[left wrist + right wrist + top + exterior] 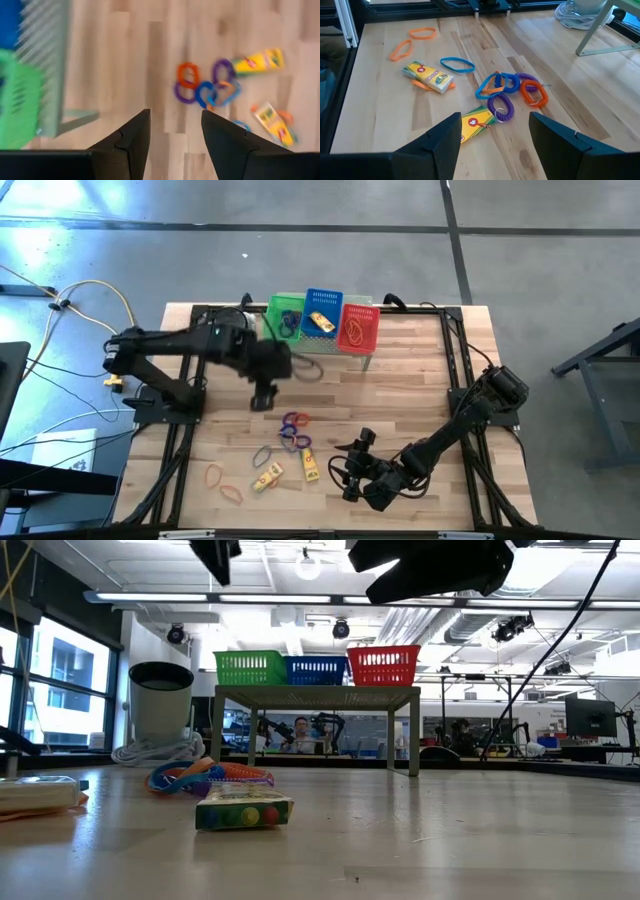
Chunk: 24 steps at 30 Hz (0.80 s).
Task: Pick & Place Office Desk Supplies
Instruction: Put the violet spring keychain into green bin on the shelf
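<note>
Landmark: coil-loop cluster (294, 423) — purple, blue, orange loops lying mid-surface (400, 400), w/ two yellow crayon boxes (268, 476) and flat orange bands (214, 474) just past it, toward the front edge. Left gripper (263, 396) hangs above the surface just back-left of the cluster, fingers part open, empty. Right gripper (350, 470) sits front-right of the cluster, near it — also part open, holding nothing.

Coiled loops (512, 90), purple, blue, orange: tangled cluster, flat on worktop. Yellow crayon boxes (427, 76): two, lying flat nearby. Flat bands (456, 64), orange and blue: scattered beside.
</note>
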Available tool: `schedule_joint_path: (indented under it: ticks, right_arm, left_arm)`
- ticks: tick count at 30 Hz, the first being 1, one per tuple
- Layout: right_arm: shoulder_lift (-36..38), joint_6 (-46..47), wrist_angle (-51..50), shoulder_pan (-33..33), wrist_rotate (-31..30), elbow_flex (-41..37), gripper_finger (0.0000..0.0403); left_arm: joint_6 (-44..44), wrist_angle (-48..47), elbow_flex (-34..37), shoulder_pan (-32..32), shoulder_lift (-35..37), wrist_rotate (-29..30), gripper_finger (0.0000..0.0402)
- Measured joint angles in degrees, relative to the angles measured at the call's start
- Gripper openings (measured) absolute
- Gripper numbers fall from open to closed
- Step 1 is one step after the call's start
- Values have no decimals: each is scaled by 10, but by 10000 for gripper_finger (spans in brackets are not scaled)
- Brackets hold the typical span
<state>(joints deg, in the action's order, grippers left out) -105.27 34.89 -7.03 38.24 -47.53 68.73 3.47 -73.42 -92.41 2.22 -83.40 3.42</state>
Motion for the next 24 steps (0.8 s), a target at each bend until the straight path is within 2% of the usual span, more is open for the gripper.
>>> schedule_joint_path:
  ticks: [5,9,16,20,24]
  right_arm:
    - [0,-1,3,0,0,0,220]
    - [0,-5,3,0,2,0,220]
    - [0,-6,2,0,13,0,220]
    - [0,-3,-2,4,15,0,220]
    - [0,-1,-2,4,15,0,220]
  left_arm:
    - [-42,6,22,55,0,-28,169]
    - [-56,41,65,62,0,-46,169]
    - [-57,165,185,47,-1,-48,169]
    - [-98,256,267,26,-1,-87,169]
    - [-81,347,334,-11,-1,-125,169]
